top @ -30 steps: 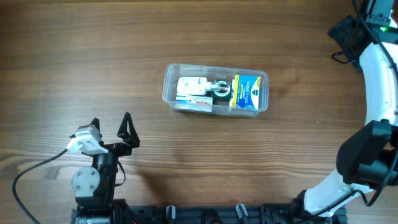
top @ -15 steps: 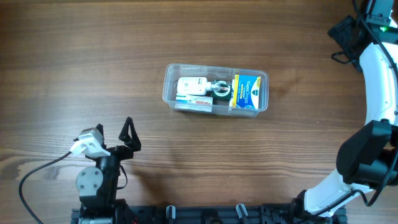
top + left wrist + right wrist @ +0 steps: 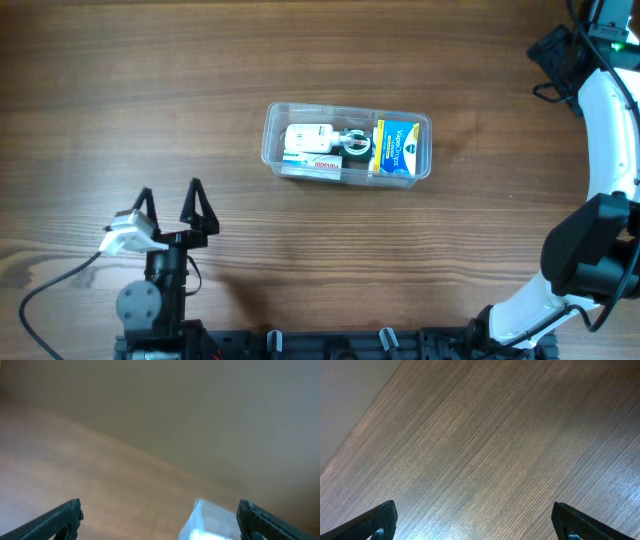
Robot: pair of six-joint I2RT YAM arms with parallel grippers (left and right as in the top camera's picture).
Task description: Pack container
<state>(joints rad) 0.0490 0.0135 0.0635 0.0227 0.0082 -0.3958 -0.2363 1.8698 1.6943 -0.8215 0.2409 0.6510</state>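
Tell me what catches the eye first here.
The clear container sits in the middle of the wooden table, packed with a white item and a yellow-and-blue box. The left gripper stands open and empty near the front-left; the right arm curves along the right edge.

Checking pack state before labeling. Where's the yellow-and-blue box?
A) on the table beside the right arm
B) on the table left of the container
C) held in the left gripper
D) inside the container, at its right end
D: the overhead view shows the yellow-and-blue box lying inside the container at its right end, while the left gripper is open, empty and well apart from it.
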